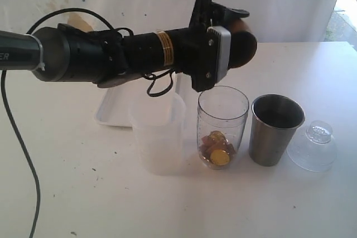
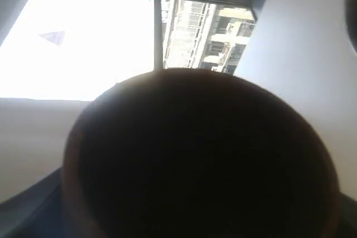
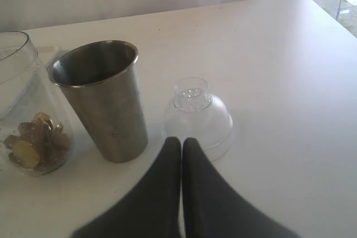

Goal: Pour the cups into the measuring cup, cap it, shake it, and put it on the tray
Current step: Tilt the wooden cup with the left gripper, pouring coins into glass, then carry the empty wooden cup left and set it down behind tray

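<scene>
Now, left gripper (image 1: 237,33): at the end of an arm reaching level from the left, jaws spread wide around the wooden cup (image 1: 245,45).
Wooden cup: lifted and tipped onto its side, directly above the measuring cup (image 1: 223,116); its dark inside fills the left wrist view.
Measuring cup: upright on the white table (image 1: 83,193), uncapped, with gold and brown pieces (image 1: 217,150) at its bottom.
Steel tumbler (image 1: 276,129): upright, just right of the measuring cup.
Dome lid (image 1: 312,146): clear, on the table right of the tumbler.
Frosted jug (image 1: 159,135): just left of the measuring cup.
Tray (image 1: 111,116): behind the jug, partly hidden by the arm.
Right gripper (image 3: 182,147): fingers pressed together, holding nothing, tips well short of the dome lid.
</scene>
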### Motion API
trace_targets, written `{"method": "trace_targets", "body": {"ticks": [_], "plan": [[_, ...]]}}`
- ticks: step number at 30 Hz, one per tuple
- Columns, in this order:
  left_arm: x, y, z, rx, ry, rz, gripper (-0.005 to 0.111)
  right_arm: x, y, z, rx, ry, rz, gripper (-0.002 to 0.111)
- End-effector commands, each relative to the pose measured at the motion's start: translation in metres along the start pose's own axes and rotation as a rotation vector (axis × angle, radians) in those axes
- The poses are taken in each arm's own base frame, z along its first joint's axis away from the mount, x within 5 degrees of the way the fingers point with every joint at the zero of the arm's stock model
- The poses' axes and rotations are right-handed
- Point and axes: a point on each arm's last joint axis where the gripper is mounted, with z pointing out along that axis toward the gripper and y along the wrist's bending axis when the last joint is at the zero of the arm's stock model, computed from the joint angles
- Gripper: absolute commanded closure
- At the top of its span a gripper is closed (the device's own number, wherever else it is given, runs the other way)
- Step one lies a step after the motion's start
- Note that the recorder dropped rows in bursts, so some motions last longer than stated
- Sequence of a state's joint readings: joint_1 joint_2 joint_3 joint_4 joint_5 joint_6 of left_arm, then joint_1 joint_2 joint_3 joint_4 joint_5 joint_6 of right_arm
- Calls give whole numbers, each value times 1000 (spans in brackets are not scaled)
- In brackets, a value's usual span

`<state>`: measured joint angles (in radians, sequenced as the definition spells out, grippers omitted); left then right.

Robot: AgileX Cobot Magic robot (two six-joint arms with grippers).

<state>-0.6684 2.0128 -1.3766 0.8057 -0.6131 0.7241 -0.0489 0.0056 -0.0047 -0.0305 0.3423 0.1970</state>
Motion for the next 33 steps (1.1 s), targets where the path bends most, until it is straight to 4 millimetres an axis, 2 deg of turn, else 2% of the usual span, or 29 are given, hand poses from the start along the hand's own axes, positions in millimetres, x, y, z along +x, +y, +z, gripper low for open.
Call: {"method": "trace_targets", "body": {"ticks": [1, 3, 4, 5, 6, 9, 11, 14, 15, 17, 19, 23, 28, 33], "plan": [[3, 30, -5, -212, 65, -350, 107, 1, 0, 0, -1, -8, -7, 108], [9, 46, -13, -330, 128, -539, 107, 1, 0, 0, -1, -8, -7, 108], [17, 62, -24, -469, 197, -746, 107, 1, 0, 0, -1, -8, -7, 108], [21, 71, -31, -538, 231, -849, 107, 1, 0, 0, -1, -8, -7, 108], [31, 84, -46, -623, 304, -1018, 107, 1, 0, 0, -1, -8, -7, 108], [59, 96, -76, -645, 435, -1210, 107, 1, 0, 0, -1, -8, -7, 108], [95, 93, -103, -636, 546, -1314, 107, 1, 0, 0, -1, -8, -7, 108], [129, 68, -134, -701, 666, -1364, 107, 1, 0, 0, -1, -8, -7, 108], [145, 50, -147, -736, 728, -1381, 107, 1, 0, 0, -1, -8, -7, 108], [161, 22, -157, -745, 797, -1405, 107, 1, 0, 0, -1, -8, -5, 108], [174, -16, -155, -689, 846, -1421, 107, 1, 0, 0, -1, -8, -5, 108], [186, -54, -144, -657, 826, -1452, 107, 1, 0, 0, -1, -8, -5, 108], [196, -85, -138, -712, 796, -1514, 107, 1, 0, 0, -1, -8, -5, 108], [201, -101, -136, -721, 797, -1502, 107, 1, 0, 0, -1, -8, -5, 108]]}}
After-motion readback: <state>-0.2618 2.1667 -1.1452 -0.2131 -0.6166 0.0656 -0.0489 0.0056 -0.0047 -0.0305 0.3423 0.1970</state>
